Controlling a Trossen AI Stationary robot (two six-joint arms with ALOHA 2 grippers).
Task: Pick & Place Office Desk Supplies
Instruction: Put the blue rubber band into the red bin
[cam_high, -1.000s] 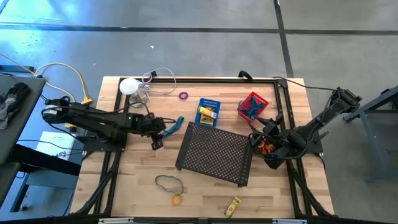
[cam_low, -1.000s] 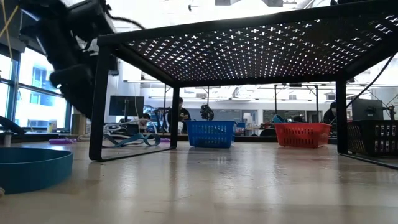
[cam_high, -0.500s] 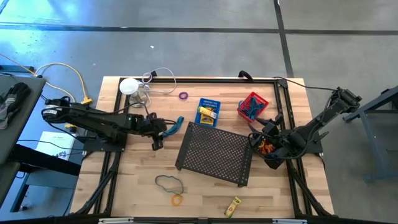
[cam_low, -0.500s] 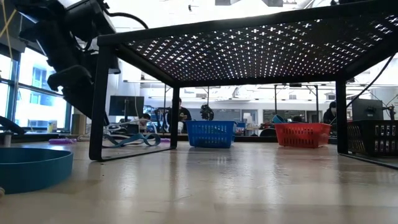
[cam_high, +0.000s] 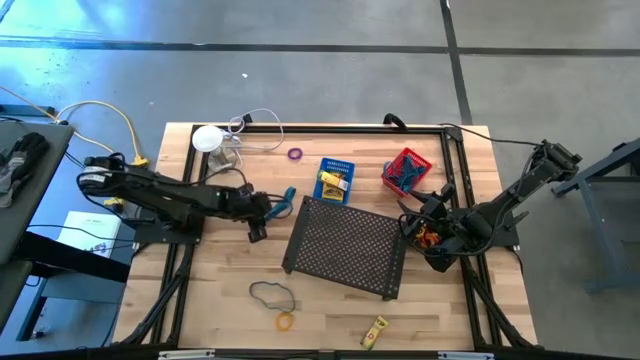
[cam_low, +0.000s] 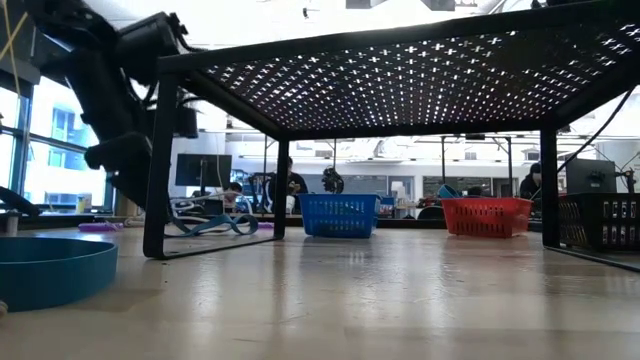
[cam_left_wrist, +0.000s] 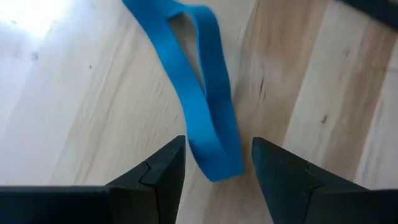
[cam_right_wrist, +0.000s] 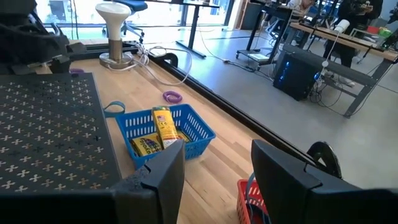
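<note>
A blue rubber-band loop (cam_left_wrist: 208, 93) lies flat on the wood table, left of the black mesh tray (cam_high: 345, 245). My left gripper (cam_left_wrist: 217, 149) slants down over the loop's near end, open, one finger on each side of it and clear of it; the high view shows the gripper (cam_high: 262, 214) beside the band (cam_high: 284, 199). My right gripper (cam_right_wrist: 217, 155) waits open and bare at the tray's right end (cam_high: 416, 222). A dark band loop (cam_high: 270, 293), an orange ring (cam_high: 286, 321), a yellow packet (cam_high: 375, 331) and a purple ring (cam_high: 295, 154) lie loose.
A blue basket (cam_high: 335, 180) with yellow boxes and a red basket (cam_high: 407, 170) stand behind the tray. A dark basket (cam_high: 432, 243) with orange items sits under the right arm. The white round-topped object (cam_high: 208, 138) with its cable stands at the far left.
My left gripper has sunk a little toward the table and crept toward the blue band. It stays open. The band has kept its place.
</note>
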